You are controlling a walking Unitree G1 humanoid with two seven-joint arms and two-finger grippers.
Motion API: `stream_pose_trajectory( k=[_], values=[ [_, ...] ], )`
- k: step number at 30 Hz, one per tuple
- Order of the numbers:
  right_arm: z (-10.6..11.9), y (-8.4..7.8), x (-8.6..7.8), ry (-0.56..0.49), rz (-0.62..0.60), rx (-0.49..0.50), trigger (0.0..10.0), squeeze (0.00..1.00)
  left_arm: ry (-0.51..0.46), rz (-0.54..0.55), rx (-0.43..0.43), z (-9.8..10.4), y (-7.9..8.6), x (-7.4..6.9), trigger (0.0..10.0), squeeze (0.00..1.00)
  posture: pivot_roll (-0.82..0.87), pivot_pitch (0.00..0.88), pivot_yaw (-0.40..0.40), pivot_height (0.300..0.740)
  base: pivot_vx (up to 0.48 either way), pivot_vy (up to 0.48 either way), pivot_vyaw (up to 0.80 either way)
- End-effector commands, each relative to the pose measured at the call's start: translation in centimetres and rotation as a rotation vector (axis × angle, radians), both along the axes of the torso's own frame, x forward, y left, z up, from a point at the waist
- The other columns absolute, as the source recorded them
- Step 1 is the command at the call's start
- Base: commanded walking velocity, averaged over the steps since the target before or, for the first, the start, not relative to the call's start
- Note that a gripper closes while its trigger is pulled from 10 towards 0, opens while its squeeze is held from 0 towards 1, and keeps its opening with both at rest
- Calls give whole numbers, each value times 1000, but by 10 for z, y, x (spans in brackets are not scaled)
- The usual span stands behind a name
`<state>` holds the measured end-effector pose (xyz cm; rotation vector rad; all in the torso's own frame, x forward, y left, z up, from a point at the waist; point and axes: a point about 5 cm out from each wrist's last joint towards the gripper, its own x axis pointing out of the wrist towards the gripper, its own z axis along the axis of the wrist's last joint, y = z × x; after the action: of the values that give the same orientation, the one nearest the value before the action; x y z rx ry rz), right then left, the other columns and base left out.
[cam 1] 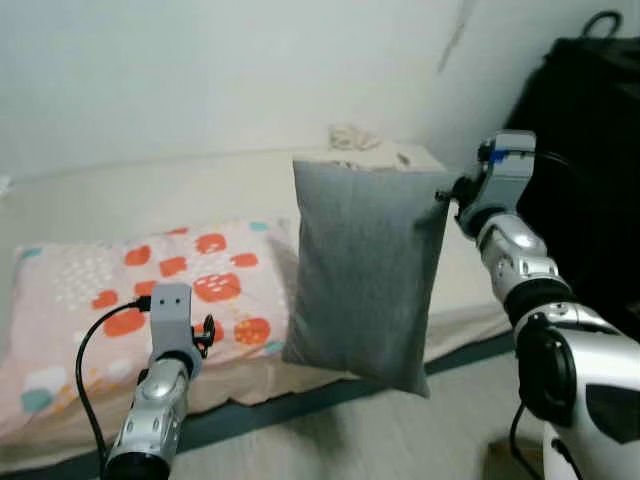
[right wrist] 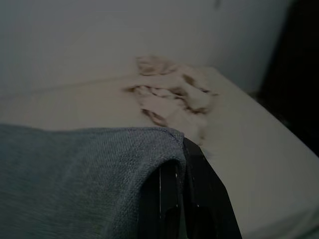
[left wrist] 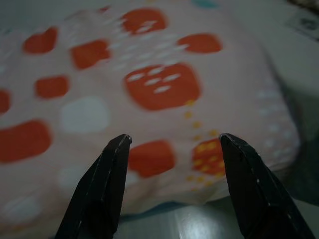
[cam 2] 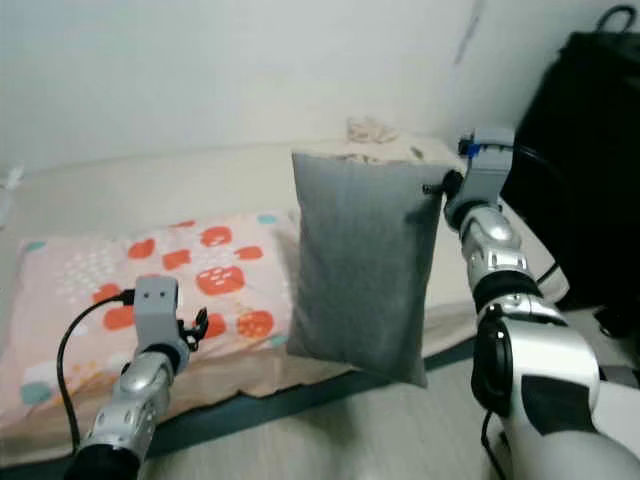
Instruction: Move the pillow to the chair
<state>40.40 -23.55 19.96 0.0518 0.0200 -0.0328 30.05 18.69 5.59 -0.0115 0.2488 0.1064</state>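
I take the bed (cam 1: 120, 195) as my landmark. The grey pillow (cam 1: 365, 275) hangs clear of it, above its near edge, long axis vertical, pinched at one upper corner. The right pincer (right wrist: 180, 164) holds that corner — fingers clamped tight on the fabric, as the right wrist view confirms. The pillow's body therefore hangs below the pincer and toward the robot's left of it.

The left pincer (left wrist: 172, 149) stands with its fingers spread wide and holding nothing, over the near edge of the patterned pillow (cam 1: 150, 290) that lies flat on the bed.

I see no chair. A dark bulky object (cam 1: 590, 170) stands off the right end of the bed; I cannot tell what it is.

My judgement: the carry rests on the right arm alone — a single-corner grip may let the pillow swing or slip.
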Motion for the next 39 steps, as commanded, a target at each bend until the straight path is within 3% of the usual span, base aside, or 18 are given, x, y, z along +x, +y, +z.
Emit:
stream_pose_trajectory(
  k=[1, 10, 18, 25, 34, 35, 39],
  values=[
    [15, -8, 1, -63, -35, 10, 10000, 0, 17, -7, 16, -4, -1, -2, 10000, 0, 21, 61, -42, 740, 0, 0, -800],
    [8, -1, 0, -72, -15, 60, 10000, 0, 23, 18, 8, -5, 1, -4, 10000, 0, 23, 63, -53, 740, 0, 0, -533],
    [-51, 41, -13, 34, 136, 62, 10000, 0, 36, 62, 39, -7, 6, -5, 10000, 0, 24, 61, -61, 740, 0, 0, 0],
    [-83, 70, -26, 80, 222, -5, 10000, 0, 33, 67, 40, -7, 7, -6, 10000, 0, 23, 60, -63, 740, 0, 0, 457],
    [-102, 87, -39, 94, 284, -12, 10000, 0, 28, 81, 13, -8, 7, -10, 10000, 0, 25, 55, -62, 740, 0, 0, 800],
    [-104, 91, -42, 84, 306, 53, 10000, 0, 19, 84, 7, -8, 7, -11, 10000, 0, 24, 53, -62, 740, 0, 0, 0],
    [-90, 104, -40, 26, 414, 94, 10000, 0, -7, 96, 15, -4, 9, -11, 10000, 0, 19, 50, -61, 740, 0, 0, 0]
  ],
)
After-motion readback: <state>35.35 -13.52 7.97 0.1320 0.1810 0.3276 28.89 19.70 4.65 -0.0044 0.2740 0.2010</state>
